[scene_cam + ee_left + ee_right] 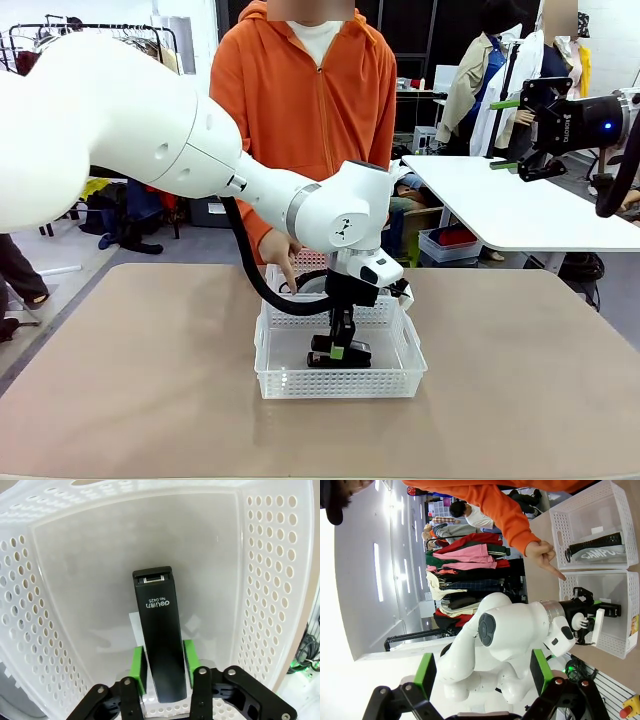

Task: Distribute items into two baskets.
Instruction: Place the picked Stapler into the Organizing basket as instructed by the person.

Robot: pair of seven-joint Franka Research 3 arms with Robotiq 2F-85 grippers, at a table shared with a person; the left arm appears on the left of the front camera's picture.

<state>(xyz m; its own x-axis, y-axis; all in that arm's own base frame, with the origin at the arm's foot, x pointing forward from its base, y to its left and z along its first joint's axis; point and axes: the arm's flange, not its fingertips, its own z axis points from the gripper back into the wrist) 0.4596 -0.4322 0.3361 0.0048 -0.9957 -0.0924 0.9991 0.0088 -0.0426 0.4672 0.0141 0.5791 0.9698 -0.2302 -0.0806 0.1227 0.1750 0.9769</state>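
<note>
Left gripper [162, 667] lowered into basket [275, 380], jaws loosely flanking stapler [159, 635], right gripper [481, 672] raised, released.

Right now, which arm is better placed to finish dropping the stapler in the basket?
Left. The left gripper is down inside the near basket with its green pads either side of the stapler, which sits on the basket floor. The right gripper hangs open, high off to the side, away from both baskets.

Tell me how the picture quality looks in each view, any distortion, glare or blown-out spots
Front view: even indoor light, sharp, soft shadow under the basket. Left wrist view: strong wide-angle bulge bends the basket walls; the stapler is crisp. Right wrist view: rolled sideways, left side blown out white, ceiling lights streaked.
</note>
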